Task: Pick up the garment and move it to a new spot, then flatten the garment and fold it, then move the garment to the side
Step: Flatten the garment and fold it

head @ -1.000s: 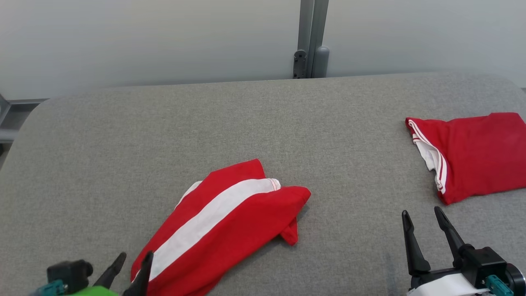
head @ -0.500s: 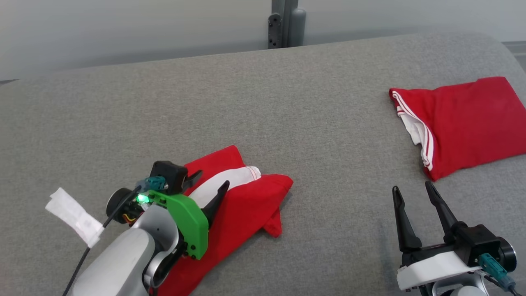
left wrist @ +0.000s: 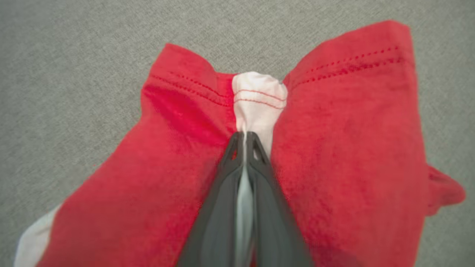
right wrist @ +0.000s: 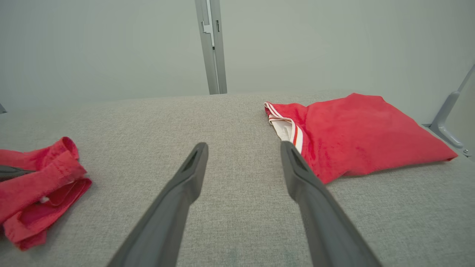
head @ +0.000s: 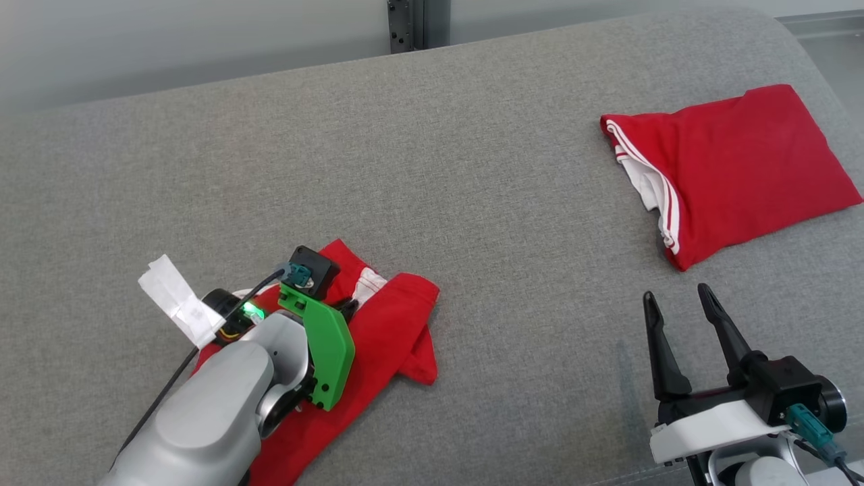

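while the right tool point(head: 676, 291) stands released, the left tool point(left wrist: 243, 135) clenches the garment point(left wrist: 334, 129).

surface: grey padded top point(head: 472, 135) | folded red cloth point(head: 736, 162), perhaps shorts | grey post point(head: 418, 23)

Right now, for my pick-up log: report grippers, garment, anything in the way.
Left gripper shut on crumpled garment, pinching its white stripe. Right gripper open, empty, above the grey surface. Second red garment folded far right, not in the way.

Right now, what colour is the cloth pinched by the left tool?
White strip with red stitching; left wrist view shows it best.
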